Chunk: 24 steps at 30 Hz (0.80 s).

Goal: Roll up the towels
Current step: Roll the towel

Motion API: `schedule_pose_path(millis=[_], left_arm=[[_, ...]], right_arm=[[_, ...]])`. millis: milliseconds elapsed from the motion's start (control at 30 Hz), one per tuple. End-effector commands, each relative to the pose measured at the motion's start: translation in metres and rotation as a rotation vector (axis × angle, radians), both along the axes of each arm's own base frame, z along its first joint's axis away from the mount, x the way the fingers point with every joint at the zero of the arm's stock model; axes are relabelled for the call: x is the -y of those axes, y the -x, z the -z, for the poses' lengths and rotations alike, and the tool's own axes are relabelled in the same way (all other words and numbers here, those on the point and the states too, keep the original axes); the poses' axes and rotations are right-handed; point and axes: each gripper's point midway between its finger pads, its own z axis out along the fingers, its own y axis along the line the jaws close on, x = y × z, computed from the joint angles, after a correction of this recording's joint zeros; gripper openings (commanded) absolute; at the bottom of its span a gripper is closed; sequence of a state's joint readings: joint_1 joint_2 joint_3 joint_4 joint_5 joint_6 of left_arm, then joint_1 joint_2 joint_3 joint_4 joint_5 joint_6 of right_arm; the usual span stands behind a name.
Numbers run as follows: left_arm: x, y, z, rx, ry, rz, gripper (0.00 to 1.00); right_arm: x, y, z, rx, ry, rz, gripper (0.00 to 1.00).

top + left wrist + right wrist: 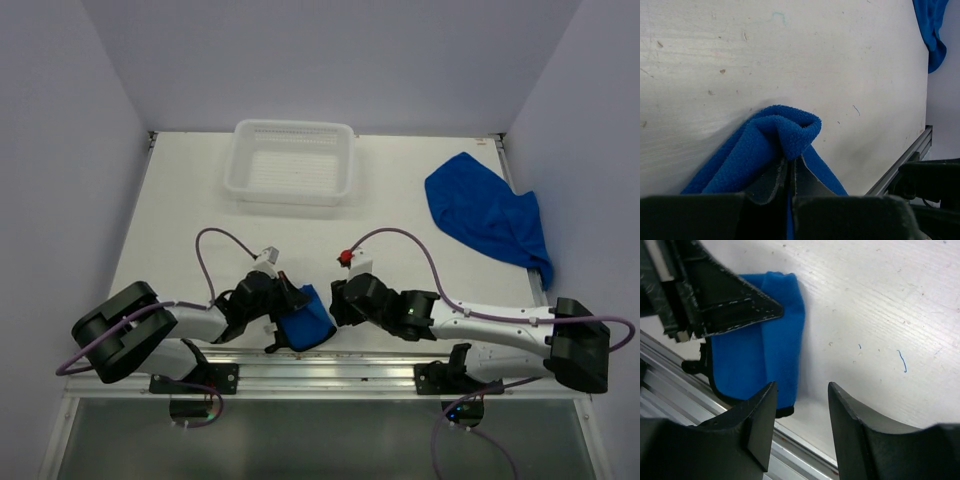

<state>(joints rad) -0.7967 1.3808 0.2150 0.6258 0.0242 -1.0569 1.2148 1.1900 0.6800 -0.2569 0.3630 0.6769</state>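
Note:
One blue towel (308,322), folded into a thick bundle, lies at the table's front edge between the two arms. My left gripper (290,302) is shut on it; in the left wrist view a fold of this towel (777,135) bulges out just beyond the pinched left gripper (790,171). My right gripper (801,391) stands open just to the right of that towel (760,355), nothing between its fingers, and seen from above the right gripper (336,300) nearly touches the bundle. The second towel (490,215) lies crumpled at the far right of the table.
A white plastic basket (292,160) stands at the back middle. The aluminium rail (790,440) runs along the front edge right beside the held towel. The booth's walls close in on the left, back and right.

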Motion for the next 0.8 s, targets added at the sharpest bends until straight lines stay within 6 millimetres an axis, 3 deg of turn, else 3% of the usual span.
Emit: schedule_pose_path(millis=[0, 200, 333, 567, 767], left_arm=[[-0.004, -0.01, -0.012, 0.071, 0.04, -0.047, 0.0], [-0.009, -0.007, -0.011, 0.074, 0.041, -0.053, 0.0], [-0.011, -0.005, -0.01, 0.074, 0.039, -0.055, 0.0], [-0.014, -0.002, -0.007, 0.068, 0.039, -0.062, 0.0], [-0.016, -0.002, -0.006, 0.067, 0.039, -0.065, 0.0]], right_arm=[[-0.015, 0.001, -0.003, -0.107, -0.203, 0.01, 0.48], [-0.018, -0.009, 0.006, -0.192, -0.339, 0.099, 0.46], [-0.028, -0.005, 0.01, -0.252, -0.402, 0.078, 0.46], [-0.036, -0.004, 0.021, -0.288, -0.398, 0.073, 0.47], [-0.033, 0.0, 0.043, -0.327, -0.343, 0.084, 0.47]])
